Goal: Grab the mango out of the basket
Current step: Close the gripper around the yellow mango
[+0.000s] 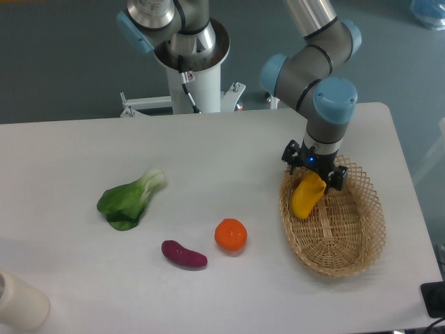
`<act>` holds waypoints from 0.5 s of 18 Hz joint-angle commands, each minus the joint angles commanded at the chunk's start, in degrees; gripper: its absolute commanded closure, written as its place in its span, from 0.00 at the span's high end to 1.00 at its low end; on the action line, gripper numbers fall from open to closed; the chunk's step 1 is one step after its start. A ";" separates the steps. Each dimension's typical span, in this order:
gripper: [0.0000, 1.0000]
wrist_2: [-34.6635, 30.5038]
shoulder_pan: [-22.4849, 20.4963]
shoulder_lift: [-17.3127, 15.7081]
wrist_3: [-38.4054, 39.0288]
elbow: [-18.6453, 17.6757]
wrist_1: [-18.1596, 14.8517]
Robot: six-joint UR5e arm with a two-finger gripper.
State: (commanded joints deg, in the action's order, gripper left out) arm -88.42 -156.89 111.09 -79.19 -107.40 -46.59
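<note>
The mango, yellow with an orange upper end, leans against the left inner wall of the tan wicker basket at the table's right side. My gripper points down right over the mango's upper end. Its black fingers stand apart on either side of that end, so it looks open around the fruit. The tip of the mango is hidden under the gripper body.
A round orange lies left of the basket, with a purple vegetable beside it and a green leafy vegetable further left. A cream cylinder stands at the front left corner. The robot base rises behind the table.
</note>
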 joint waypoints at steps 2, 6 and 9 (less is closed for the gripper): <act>0.96 0.00 0.17 0.35 0.09 0.09 1.84; 0.95 -0.09 0.18 0.79 0.00 0.00 3.08; 0.88 -0.09 0.26 0.79 -0.09 0.00 3.17</act>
State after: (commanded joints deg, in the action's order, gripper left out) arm -88.51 -156.62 111.88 -79.28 -107.40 -43.42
